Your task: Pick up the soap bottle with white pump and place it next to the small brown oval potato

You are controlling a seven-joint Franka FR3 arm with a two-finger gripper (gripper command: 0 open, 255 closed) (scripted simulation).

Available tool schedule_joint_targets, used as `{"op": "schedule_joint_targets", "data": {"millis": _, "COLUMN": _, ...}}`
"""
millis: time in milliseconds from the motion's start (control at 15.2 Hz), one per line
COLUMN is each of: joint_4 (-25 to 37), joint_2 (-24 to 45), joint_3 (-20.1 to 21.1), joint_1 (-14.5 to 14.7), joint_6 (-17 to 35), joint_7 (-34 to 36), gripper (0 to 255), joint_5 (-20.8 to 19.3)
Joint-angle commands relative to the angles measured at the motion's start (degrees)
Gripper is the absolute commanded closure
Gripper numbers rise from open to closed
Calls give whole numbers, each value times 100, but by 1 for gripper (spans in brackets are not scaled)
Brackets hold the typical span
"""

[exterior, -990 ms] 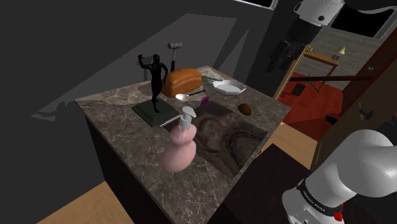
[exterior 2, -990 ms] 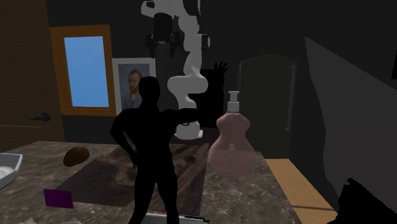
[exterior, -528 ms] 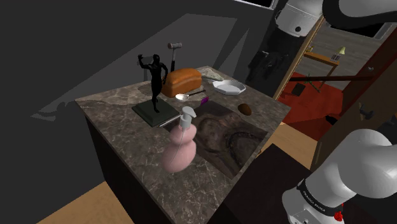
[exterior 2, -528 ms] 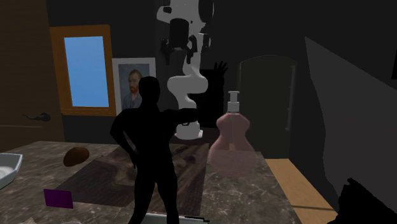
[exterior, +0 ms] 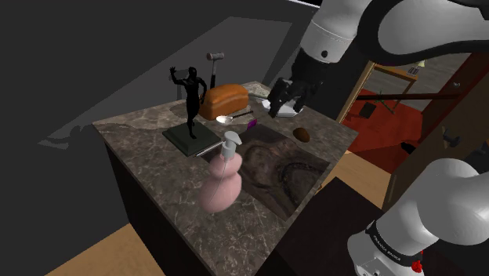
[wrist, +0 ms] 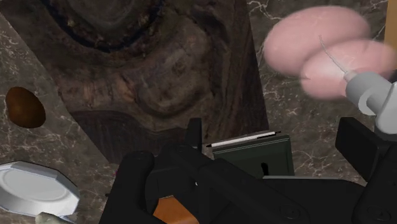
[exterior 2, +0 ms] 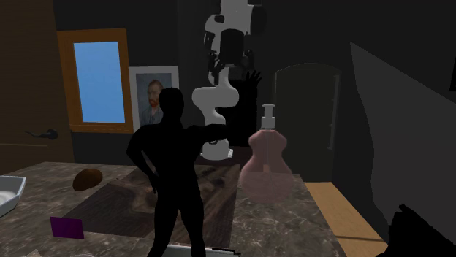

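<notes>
The soap bottle [exterior: 220, 186] is pink and gourd-shaped with a white pump, and it stands upright near the counter's front edge. It also appears as the soap bottle [exterior 2: 266, 159] and, off to one side of my fingers, as the soap bottle [wrist: 323, 52]. The small brown potato [exterior: 301, 135] lies on the far right part of the counter beside the dark mat; the same potato [exterior 2: 88, 179] and potato [wrist: 25, 107] show elsewhere. My gripper [exterior: 283, 107] hangs open in the air over the counter's far side, well away from the bottle. The gripper [wrist: 272, 135] holds nothing.
A black figurine [exterior: 192, 98] stands on a dark slab [exterior: 192, 138]. Behind it lie a bread loaf [exterior: 224, 99], a spoon [exterior: 226, 118] and a white dish [wrist: 35, 188]. A dark mat [exterior: 278, 161] covers the counter's middle. A purple item [exterior 2: 67, 227] lies nearby. The counter drops off at each edge.
The arm has swung down and towards the shoulder view's left, bringing the gripper from the upper right to above the counter's far side. The fingers stayed open. The bottle has not moved.
</notes>
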Motion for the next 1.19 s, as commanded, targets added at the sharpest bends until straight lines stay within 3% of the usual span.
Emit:
{"op": "schedule_joint_targets", "data": {"millis": 0, "joint_4": 130, "joint_2": 303, "joint_3": 256, "joint_1": -1, "joint_6": 211, "joint_7": 297, "gripper": 0, "joint_5": 0}}
{"op": "schedule_joint_targets", "data": {"millis": 330, "joint_4": 528, "joint_2": 1122, "joint_3": 924, "joint_1": -58, "joint_6": 683, "joint_7": 1104, "gripper": 0, "joint_5": -180}}
{"op": "schedule_joint_targets", "data": {"millis": 594, "joint_4": 983, "joint_2": 1899, "joint_3": 1465, "joint_1": -156, "joint_6": 979, "joint_7": 1855, "gripper": 0, "joint_5": -576}}
{"op": "schedule_joint_targets", "data": {"millis": 1122, "joint_4": 705, "joint_2": 2251, "joint_3": 1557, "joint_1": -226, "joint_6": 1558, "joint_7": 2029, "gripper": 0, "joint_5": -808}}
